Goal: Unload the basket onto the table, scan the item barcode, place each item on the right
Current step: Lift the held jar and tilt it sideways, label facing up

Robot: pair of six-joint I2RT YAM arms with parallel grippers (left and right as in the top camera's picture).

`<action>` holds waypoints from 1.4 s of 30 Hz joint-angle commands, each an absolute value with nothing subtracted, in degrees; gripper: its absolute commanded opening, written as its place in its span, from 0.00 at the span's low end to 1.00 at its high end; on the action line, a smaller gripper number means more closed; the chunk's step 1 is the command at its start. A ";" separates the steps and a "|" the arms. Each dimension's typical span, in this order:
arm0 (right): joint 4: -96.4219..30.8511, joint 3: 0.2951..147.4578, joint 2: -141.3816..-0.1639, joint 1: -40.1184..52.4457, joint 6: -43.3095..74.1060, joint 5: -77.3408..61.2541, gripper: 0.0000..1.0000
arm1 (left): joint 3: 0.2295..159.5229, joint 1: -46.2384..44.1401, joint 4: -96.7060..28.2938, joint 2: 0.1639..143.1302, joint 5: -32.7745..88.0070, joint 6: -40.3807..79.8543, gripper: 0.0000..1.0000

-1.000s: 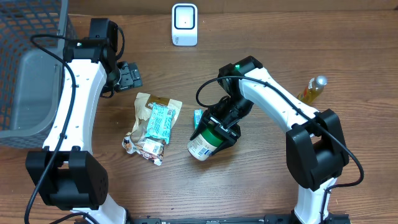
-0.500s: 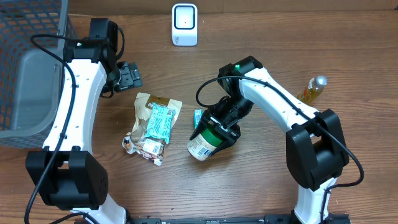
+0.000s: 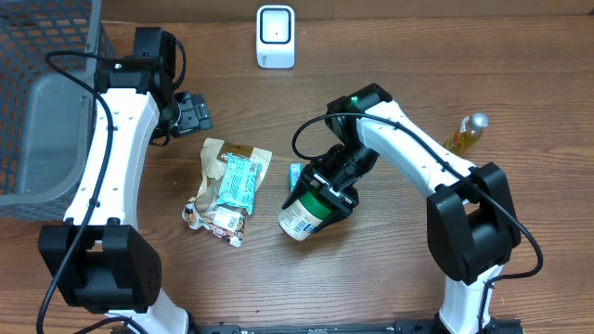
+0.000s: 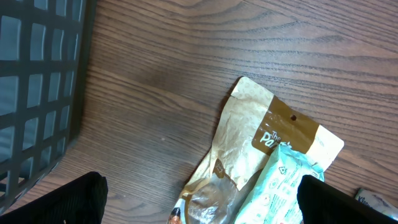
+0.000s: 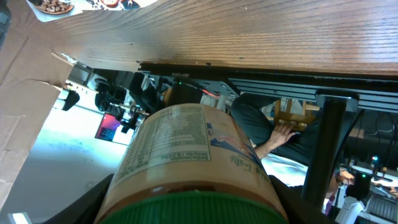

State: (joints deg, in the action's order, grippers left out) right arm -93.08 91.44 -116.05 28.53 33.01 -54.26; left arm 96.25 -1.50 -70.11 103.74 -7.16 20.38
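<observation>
- Green-lidded jar (image 3: 299, 220) sits clamped in the right hand (image 3: 322, 190), gripped near the lid.
- Rigid, smooth-sided, probably weighty and slippery: hold the body, keep the label exposed.
- Left hand (image 3: 190, 113) gapes empty, well apart.

Nothing has changed that I can see. The right gripper (image 3: 322, 195) and the green-lidded jar (image 3: 299, 221) it clamps sit exactly as before, and the left gripper (image 3: 193, 113) hasn't budged.
</observation>
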 commanded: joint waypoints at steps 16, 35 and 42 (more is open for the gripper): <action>-95.26 92.90 -115.83 28.36 32.93 -57.12 0.21 | 97.19 -1.91 -70.06 103.79 -7.90 19.70 1.00; -96.23 92.90 -115.83 28.25 32.93 -57.80 0.21 | 97.19 -1.89 -70.06 103.79 -7.90 19.70 1.00; -97.12 92.90 -115.83 28.25 32.97 -58.19 0.21 | 97.19 -1.89 -70.06 103.79 -7.90 19.70 0.99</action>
